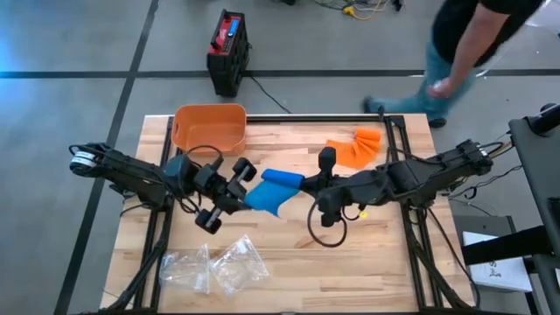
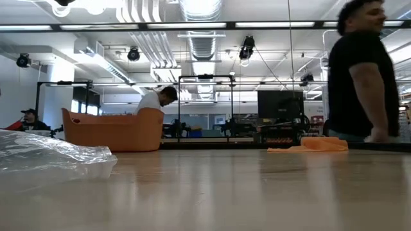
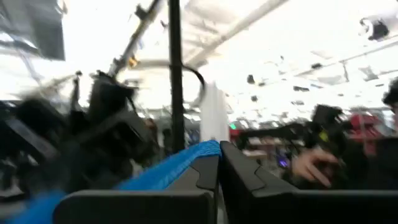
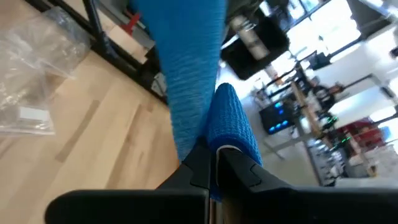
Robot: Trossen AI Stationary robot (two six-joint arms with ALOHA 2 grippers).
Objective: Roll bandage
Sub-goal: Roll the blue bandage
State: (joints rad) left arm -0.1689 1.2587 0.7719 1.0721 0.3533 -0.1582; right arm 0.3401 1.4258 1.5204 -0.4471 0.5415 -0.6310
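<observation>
Above table [image 1: 289,254]: blue bandage [image 1: 273,188] pinched between left gripper [image 1: 243,199], right gripper [image 1: 306,182]

From my low view neither arm shows; the left wrist picture is smeared, its blue bandage [image 3: 168,171] cut off.

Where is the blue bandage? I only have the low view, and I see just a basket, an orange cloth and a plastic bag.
Observer: The blue bandage is held up over the middle of the table, between both arms.
Operator: Which gripper has it?
Observer: Both; the left gripper is shut on one end.
Operator: And the right?
Observer: The right gripper is shut on the other end, with the strip hanging past its fingers.
</observation>
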